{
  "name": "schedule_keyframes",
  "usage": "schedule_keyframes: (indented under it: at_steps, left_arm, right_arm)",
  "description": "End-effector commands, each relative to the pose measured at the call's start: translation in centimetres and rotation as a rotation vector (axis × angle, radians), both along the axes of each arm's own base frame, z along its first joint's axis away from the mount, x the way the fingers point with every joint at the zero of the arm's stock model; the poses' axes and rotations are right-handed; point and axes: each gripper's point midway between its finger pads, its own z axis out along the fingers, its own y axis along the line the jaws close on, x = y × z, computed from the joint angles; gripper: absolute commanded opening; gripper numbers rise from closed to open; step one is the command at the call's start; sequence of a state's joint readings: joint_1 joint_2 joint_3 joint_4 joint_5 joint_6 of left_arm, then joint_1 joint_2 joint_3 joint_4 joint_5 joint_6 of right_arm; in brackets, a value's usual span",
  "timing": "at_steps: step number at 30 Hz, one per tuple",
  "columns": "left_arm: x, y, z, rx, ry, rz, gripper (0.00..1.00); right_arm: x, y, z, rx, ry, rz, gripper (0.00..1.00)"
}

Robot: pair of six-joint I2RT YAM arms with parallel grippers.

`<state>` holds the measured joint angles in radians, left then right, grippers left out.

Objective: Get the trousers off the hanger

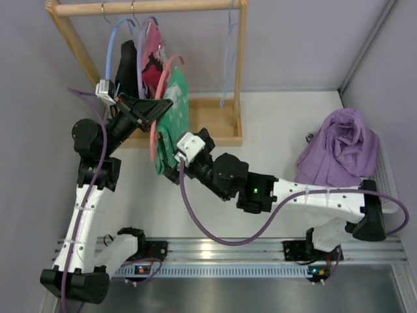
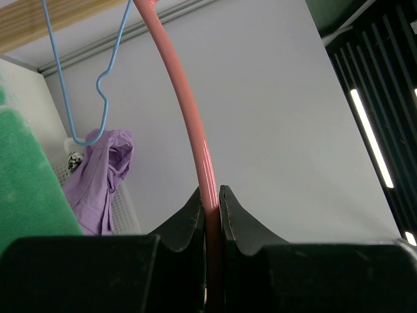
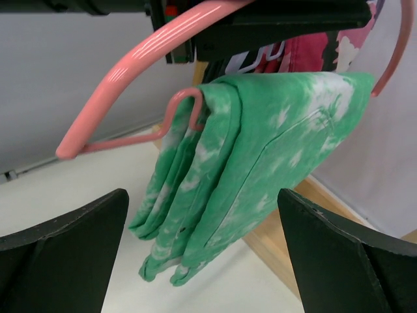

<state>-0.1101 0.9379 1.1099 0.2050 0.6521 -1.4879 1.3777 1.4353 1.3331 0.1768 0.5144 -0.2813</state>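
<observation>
Top view: the hanger [image 1: 154, 134] is off the wooden rack [image 1: 150, 6] and tilted, with the trousers [image 1: 173, 117] draped over it. The left gripper [image 1: 158, 106] meets the hanger near its upper curve. The right gripper [image 1: 171, 163] sits by the trousers' lower end; its jaw state is unreadable here. A purple cloth [image 1: 342, 147] lies well apart at right.

Left wrist: both fingers [image 2: 190, 215] are pressed together on the hanger's pink rod. A light blue hanger [image 2: 99, 91] hangs behind.

Right wrist: fingers [image 3: 71, 248] spread wide and holding nothing. The folded trousers hang from the hanger's bar ahead, between the fingers.
</observation>
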Motion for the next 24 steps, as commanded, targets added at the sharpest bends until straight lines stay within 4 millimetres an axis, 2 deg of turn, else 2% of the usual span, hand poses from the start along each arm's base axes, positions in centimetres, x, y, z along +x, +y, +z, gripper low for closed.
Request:
schedule_keyframes:
  at_steps: [1, 3, 6, 12, 14, 18, 20, 24]
  left_arm:
    - [-4.0, 1.0, 6.7, -0.056, -0.272, 0.040, 0.00]
    - [-4.3, 1.0, 7.0, -0.062, -0.275, 0.035, 0.00]
    - [-4.5, 1.0, 7.5, -0.070, -0.283, 0.036, 0.00]
    - [-4.6, 1.1, 7.9, -0.081, -0.283, 0.036, 0.00]
    - [-4.8, 1.1, 8.3, -0.083, -0.292, 0.035, 0.00]
    - [-5.2, 1.2, 9.1, -0.092, -0.304, 0.034, 0.00]
    - [-5.1, 1.2, 9.2, -0.095, -0.302, 0.034, 0.00]
    - [-4.8, 1.2, 9.1, -0.098, -0.294, 0.034, 0.00]
  right_arm:
    - [1.7, 0.0, 4.4, 0.169, 0.001, -0.086, 0.99]
    - [3.1, -0.2, 4.5, 0.188, 0.020, -0.136, 0.98]
    - [6.1, -0.2, 3.6, 0.201, 0.072, -0.202, 0.93]
    - [9.2, -0.1, 3.5, 0.190, 0.055, -0.255, 0.87]
    - [9.8, -0.3, 3.5, 0.192, 0.046, -0.278, 0.81]
    - [10.8, -0.9, 3.1, 0.180, 0.051, -0.303, 0.79]
    - [11.0, -1.0, 3.1, 0.173, 0.037, -0.307, 0.79]
    - [10.8, -0.7, 1.8, 0.134, 0.034, -0.283, 0.85]
